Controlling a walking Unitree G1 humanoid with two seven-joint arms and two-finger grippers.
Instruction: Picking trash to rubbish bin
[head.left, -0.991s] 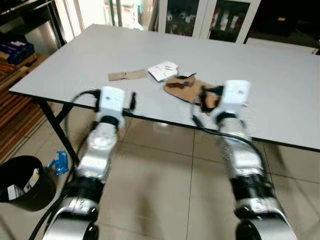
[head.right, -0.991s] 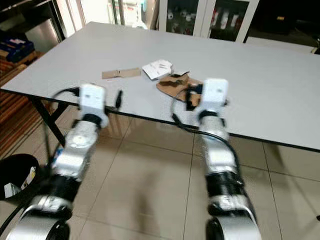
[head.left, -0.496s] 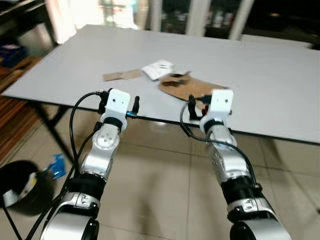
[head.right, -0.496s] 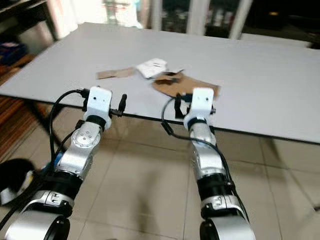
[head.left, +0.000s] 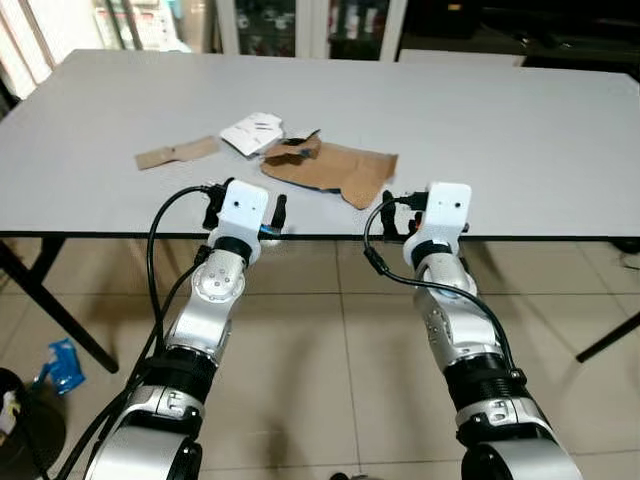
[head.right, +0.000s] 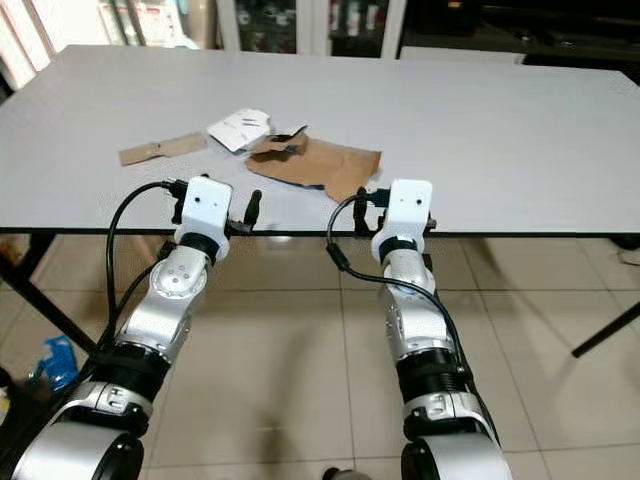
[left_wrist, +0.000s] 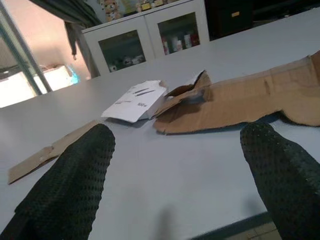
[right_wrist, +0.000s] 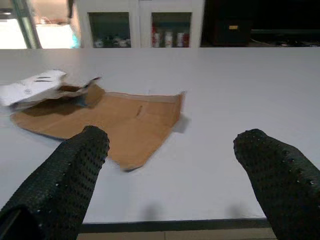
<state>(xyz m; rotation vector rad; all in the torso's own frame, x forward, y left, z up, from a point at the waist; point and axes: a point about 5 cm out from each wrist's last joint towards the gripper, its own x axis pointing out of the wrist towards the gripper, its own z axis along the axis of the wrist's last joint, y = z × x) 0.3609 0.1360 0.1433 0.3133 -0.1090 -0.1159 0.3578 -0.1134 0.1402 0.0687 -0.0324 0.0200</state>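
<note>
Both grippers, left gripper (head.left: 243, 212) and right gripper (head.left: 423, 212), hover wide open at the table (head.left: 520, 130) edge, seemingly lined up to reach the flattened cardboard (head.left: 335, 166) mid-frame.

Matt, smooth grey surface (head.left: 520, 130). Flattened brown cardboard (head.left: 335, 168), dull and creased; smaller cardboard strip (head.left: 177, 153); white printed paper (head.left: 252, 131). Claw fingers (left_wrist: 70, 190) of black, dimple-textured rubber. Arms (head.left: 212, 300) of brushed silver metal. Floor (head.left: 340, 400) of glossy beige tile.
</note>
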